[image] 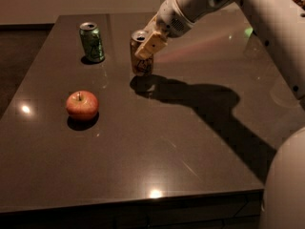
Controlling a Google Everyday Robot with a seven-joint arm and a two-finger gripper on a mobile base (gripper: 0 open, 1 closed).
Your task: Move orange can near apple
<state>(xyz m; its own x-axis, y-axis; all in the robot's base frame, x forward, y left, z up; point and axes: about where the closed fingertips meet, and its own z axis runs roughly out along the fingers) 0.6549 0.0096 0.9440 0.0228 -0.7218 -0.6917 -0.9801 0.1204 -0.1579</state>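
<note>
The orange can is slim, orange-brown, with a silver top and a dark drawing. It stands upright, slightly lifted above the dark table, in the far middle. My gripper comes in from the upper right and is shut on the orange can, its pale fingers across the can's upper half. The apple is round and red-orange with a short stem. It sits on the table to the left and nearer than the can, about two can-heights away.
A green can stands upright at the far left of the table, behind the apple. My white arm spans the upper right and its shadow lies across the table's right half. The table's front edge runs along the bottom.
</note>
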